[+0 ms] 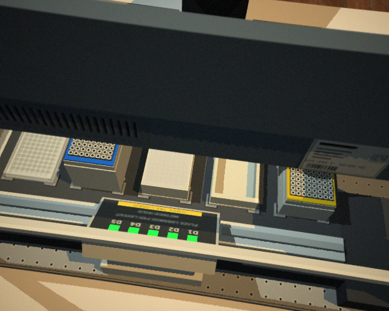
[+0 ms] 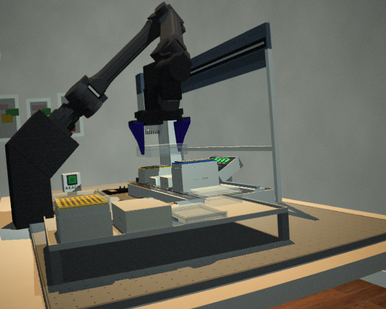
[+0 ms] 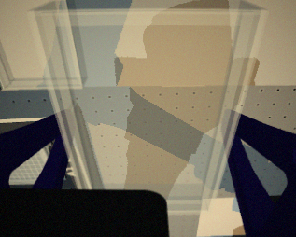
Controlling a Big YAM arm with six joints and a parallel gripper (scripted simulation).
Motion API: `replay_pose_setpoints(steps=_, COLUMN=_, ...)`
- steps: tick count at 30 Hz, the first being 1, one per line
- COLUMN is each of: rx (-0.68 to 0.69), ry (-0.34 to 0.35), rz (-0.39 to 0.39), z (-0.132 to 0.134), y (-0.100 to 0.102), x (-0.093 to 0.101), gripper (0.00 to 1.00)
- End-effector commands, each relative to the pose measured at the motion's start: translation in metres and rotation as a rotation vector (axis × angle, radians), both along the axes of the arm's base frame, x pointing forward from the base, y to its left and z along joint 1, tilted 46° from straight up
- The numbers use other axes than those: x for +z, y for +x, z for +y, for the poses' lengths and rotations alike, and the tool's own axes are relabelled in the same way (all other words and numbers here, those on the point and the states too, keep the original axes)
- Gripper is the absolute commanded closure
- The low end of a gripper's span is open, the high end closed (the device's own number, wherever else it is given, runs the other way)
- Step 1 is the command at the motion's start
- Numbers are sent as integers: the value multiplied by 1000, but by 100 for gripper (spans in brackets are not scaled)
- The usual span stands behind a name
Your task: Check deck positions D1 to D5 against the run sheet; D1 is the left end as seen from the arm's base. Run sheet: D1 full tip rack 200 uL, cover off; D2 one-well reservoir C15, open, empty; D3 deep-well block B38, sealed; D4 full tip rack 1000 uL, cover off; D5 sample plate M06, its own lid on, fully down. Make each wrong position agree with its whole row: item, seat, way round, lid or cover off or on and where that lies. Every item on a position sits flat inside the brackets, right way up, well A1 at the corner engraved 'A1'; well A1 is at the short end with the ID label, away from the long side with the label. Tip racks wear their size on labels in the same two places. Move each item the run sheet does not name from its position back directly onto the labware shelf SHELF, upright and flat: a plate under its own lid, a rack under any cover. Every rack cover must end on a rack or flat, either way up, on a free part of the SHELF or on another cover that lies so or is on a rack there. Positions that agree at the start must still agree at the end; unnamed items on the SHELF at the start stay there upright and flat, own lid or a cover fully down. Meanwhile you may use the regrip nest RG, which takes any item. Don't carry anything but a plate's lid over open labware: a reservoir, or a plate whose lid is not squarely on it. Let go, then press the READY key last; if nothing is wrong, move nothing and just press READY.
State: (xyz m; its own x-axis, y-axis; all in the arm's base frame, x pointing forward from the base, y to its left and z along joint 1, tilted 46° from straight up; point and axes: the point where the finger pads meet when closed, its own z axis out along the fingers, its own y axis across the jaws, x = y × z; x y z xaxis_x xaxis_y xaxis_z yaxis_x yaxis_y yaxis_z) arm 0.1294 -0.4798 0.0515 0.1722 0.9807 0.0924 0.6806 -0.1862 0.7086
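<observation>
My gripper [image 2: 160, 139] is shut on a clear rack cover [image 2: 161, 149] and holds it level, high above the deck. In the wrist view the cover [image 3: 148, 117] fills the frame between the blue fingers. On the deck, D1 holds a yellow tip rack [image 1: 310, 192] with no cover. D2 holds a cream reservoir [image 1: 235, 183]. D3 holds a white-topped block [image 1: 167, 174]. D4 holds a blue tip rack [image 1: 93, 161] with no cover. D5 holds a lidded clear plate [image 1: 33, 157]. The gantry beam hides the gripper in the top view.
The shelf in front holds a yellow tip rack [image 2: 81, 212], a white block [image 2: 141, 214] and a clear plate [image 2: 199, 212]. The READY key [image 2: 72, 182] stands by the arm's base. The gantry beam [image 1: 187, 83] and its post [image 2: 272, 126] stand over the deck. The status panel [image 1: 152, 220] shows green lights.
</observation>
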Motion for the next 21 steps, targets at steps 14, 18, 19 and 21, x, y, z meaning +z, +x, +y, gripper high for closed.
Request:
replay_pose_setpoints(steps=14, rx=-3, ry=-39, rz=0, z=-41, y=-10, x=13, gripper=100)
replay_pose_setpoints(steps=18, rx=4, ry=-40, rz=-1, z=-46, y=-10, x=12, gripper=100)
replay_pose_setpoints(steps=19, rx=4, ry=-40, rz=-1, z=-46, y=-10, x=12, gripper=100)
replay_pose_setpoints(steps=21, rx=4, ry=-49, rz=-1, z=-47, y=-10, x=16, gripper=100)
